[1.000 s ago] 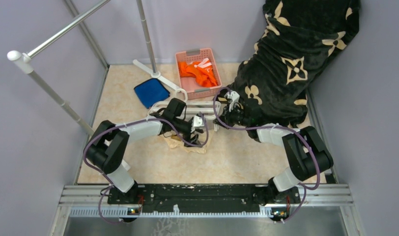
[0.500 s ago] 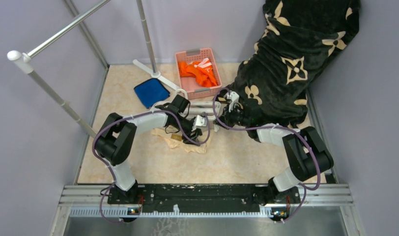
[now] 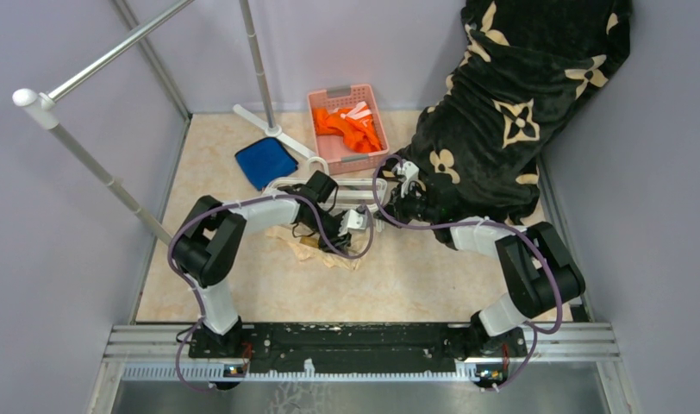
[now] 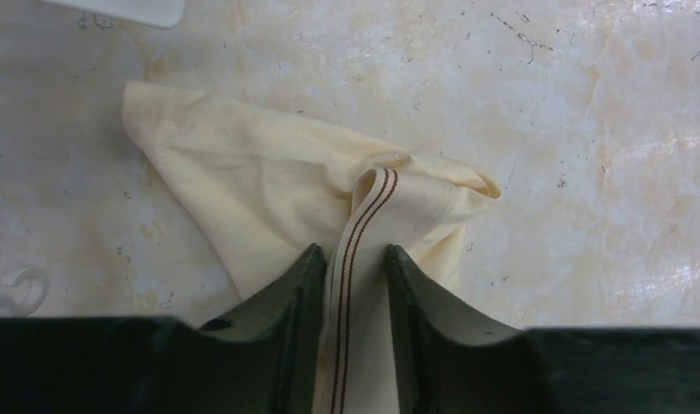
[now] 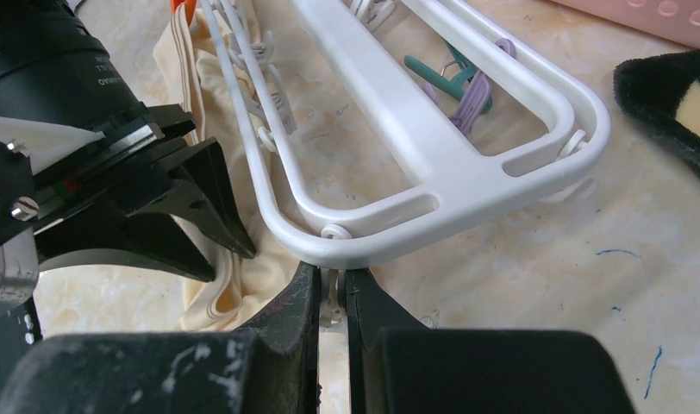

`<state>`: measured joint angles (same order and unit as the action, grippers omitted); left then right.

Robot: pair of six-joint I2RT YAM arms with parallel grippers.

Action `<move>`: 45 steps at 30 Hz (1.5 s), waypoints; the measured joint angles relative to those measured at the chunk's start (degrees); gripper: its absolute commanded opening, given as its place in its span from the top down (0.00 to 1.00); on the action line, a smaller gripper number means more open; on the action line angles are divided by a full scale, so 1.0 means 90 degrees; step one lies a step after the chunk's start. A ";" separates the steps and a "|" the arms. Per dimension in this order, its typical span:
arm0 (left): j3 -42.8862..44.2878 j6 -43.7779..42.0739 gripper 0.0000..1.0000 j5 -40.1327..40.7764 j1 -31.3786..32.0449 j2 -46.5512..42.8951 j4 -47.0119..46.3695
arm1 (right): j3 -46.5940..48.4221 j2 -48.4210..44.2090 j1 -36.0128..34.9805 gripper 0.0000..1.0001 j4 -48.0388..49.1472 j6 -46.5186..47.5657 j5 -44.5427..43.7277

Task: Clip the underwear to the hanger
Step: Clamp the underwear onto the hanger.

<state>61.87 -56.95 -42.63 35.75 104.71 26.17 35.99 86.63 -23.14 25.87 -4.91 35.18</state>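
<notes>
The pale peach underwear (image 3: 338, 257) lies bunched on the marble floor, below the white hanger (image 3: 364, 183). My left gripper (image 4: 351, 252) is closing on the underwear's (image 4: 260, 190) striped waistband. My left gripper (image 3: 345, 222) sits just left of the hanger's near end. My right gripper (image 5: 332, 269) is shut on a small white clip (image 5: 333, 302) dangling under the rounded end of the hanger (image 5: 433, 164). The underwear (image 5: 243, 285) and the left gripper's fingers (image 5: 191, 198) show just left of that clip. My right gripper (image 3: 385, 205) is at the hanger's right end.
A pink basket (image 3: 325, 99) of orange clothes stands behind the hanger. A folded blue cloth (image 3: 265, 162) lies at the back left. The grey rack pole (image 3: 259, 65) rises from a white foot (image 3: 278, 134). A black flower-patterned blanket (image 3: 510, 112) covers the right side.
My left arm has swung its elbow inward and lowered its gripper to the underwear. The right gripper has stayed still on the clip.
</notes>
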 measured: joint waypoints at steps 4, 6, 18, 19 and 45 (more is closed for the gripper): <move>0.0024 -0.0012 0.84 0.0085 0.0032 0.0049 0.0007 | 0.0002 0.0000 0.0000 1.00 -0.0017 0.0027 0.0000; 0.0041 0.0000 0.93 0.0134 0.0056 0.0046 -0.0005 | 0.0002 0.0000 0.0000 1.00 -0.0019 0.0034 0.0000; -0.0651 0.0493 1.00 0.0692 0.0202 -0.1846 -0.0682 | 0.0002 -0.0083 -0.0010 1.00 -0.0029 0.0051 -0.0117; -0.0814 0.0539 1.00 0.0797 0.0245 -0.2108 -0.0860 | 0.0002 -0.0085 -0.0012 1.00 -0.0027 0.0051 -0.0136; -0.4048 0.0913 0.76 0.8437 0.4512 -0.1144 -0.8548 | 0.0002 -0.0214 -0.0012 1.00 -0.0019 0.0036 -0.0614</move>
<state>25.43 -48.73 33.30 76.36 94.41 -50.76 36.01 84.71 -23.24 25.69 -4.58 29.65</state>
